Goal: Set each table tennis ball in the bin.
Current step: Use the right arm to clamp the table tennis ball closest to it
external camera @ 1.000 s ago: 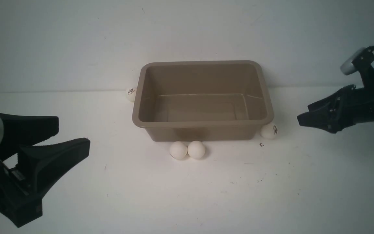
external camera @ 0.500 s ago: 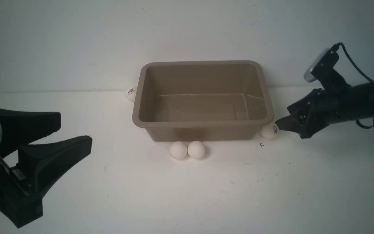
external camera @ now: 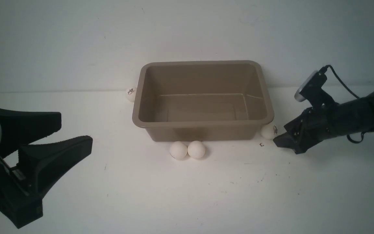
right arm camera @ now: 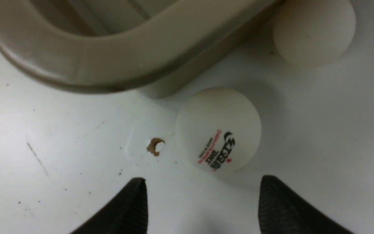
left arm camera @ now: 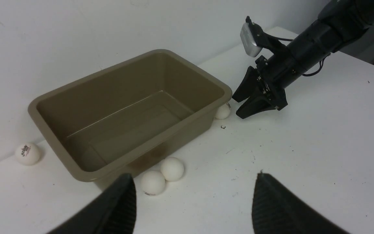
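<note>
The taupe bin (external camera: 203,124) stands empty at mid-table. Several white table tennis balls lie around it: one at its back left (external camera: 130,94), a touching pair (external camera: 178,150) (external camera: 196,149) before its front wall, and a logo ball (external camera: 268,131) at its front right corner. My right gripper (external camera: 276,142) hangs low just right of that ball, open. In the right wrist view the logo ball (right arm camera: 218,130) sits just ahead of the fingertips (right arm camera: 138,188), not between them, and a further ball (right arm camera: 313,29) lies by the bin wall. My left gripper (external camera: 76,131) is open and empty at the near left.
A small brown chip (right arm camera: 155,146) marks the white table beside the logo ball. The bin's flared rim (right arm camera: 115,68) overhangs close to the right gripper. A pale wall rises behind the table.
My right arm has swung left and down, from well right of the bin to just beside the logo ball at the front right corner. The left arm has barely moved.
</note>
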